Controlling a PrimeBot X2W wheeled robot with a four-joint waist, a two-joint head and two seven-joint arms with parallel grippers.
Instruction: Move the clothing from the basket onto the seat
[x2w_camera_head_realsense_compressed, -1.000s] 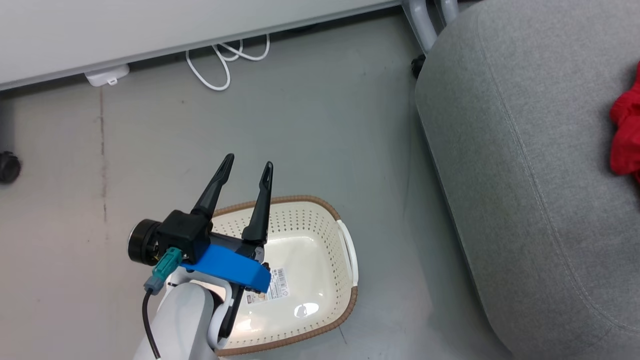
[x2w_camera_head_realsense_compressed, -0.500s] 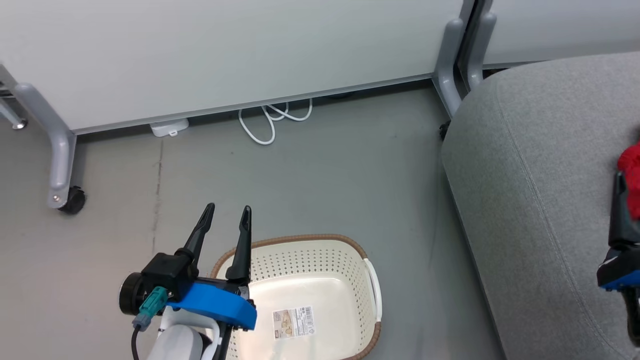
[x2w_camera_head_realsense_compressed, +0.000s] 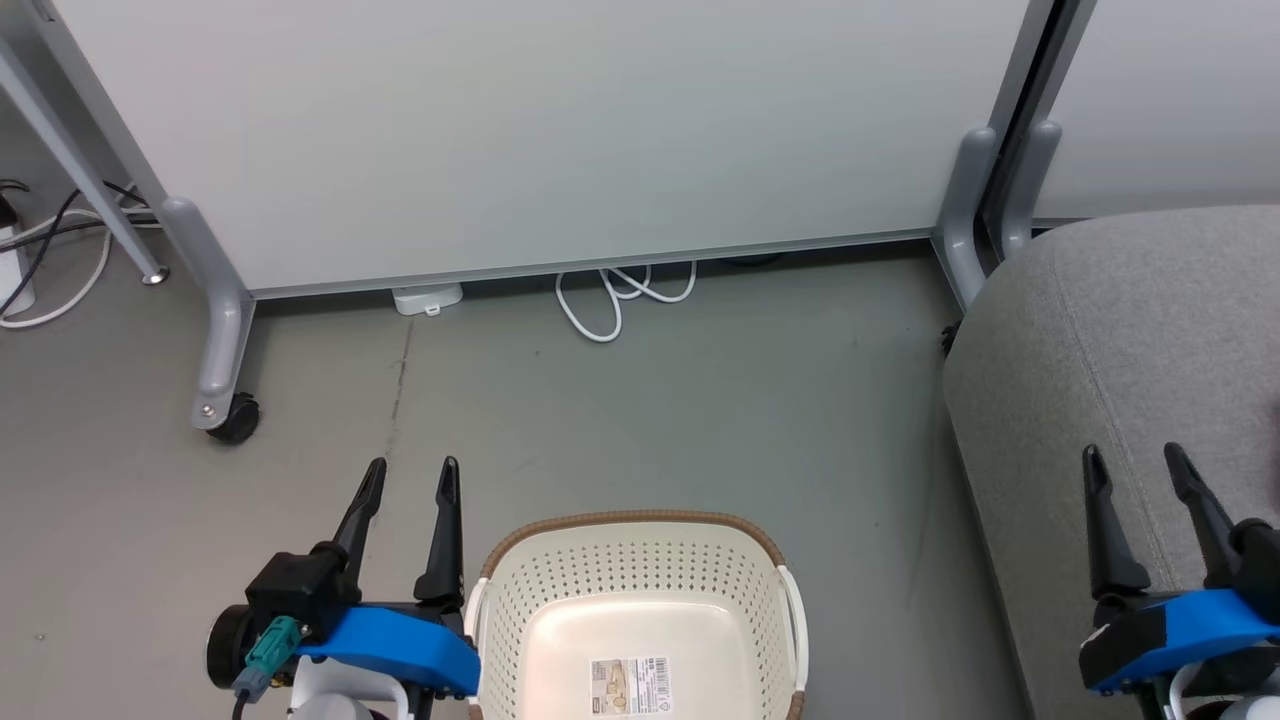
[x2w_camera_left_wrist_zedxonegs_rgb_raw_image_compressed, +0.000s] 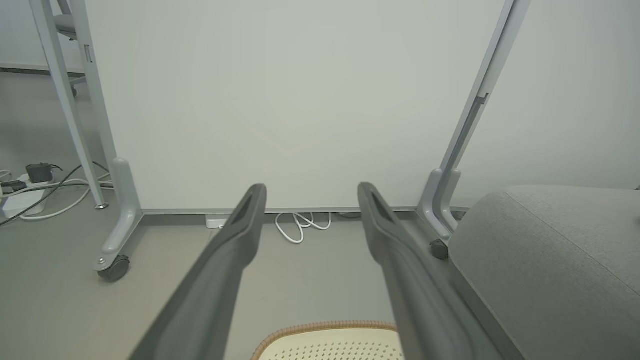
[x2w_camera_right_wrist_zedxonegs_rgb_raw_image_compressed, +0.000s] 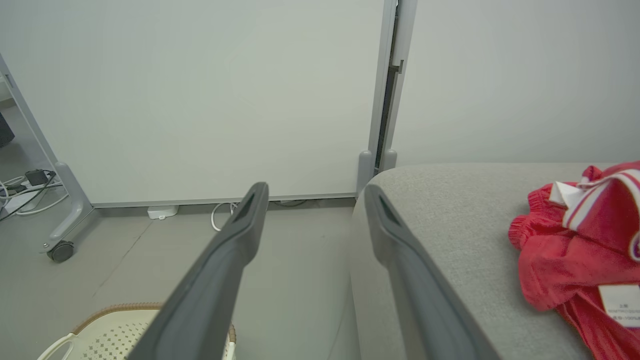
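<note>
Gaping empty: left claw (x2w_camera_head_realsense_compressed: 412, 466) beside basket (x2w_camera_head_realsense_compressed: 630, 519), right claw (x2w_camera_head_realsense_compressed: 1132, 453) over seat (x2w_camera_head_realsense_compressed: 1100, 330).

Even, bright light; soft shadows.

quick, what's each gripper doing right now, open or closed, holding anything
Left gripper: open, empty, beside the oval cream perforated plastic basket.
Right gripper: open, empty, by the large grey woven-fabric seat.
</note>
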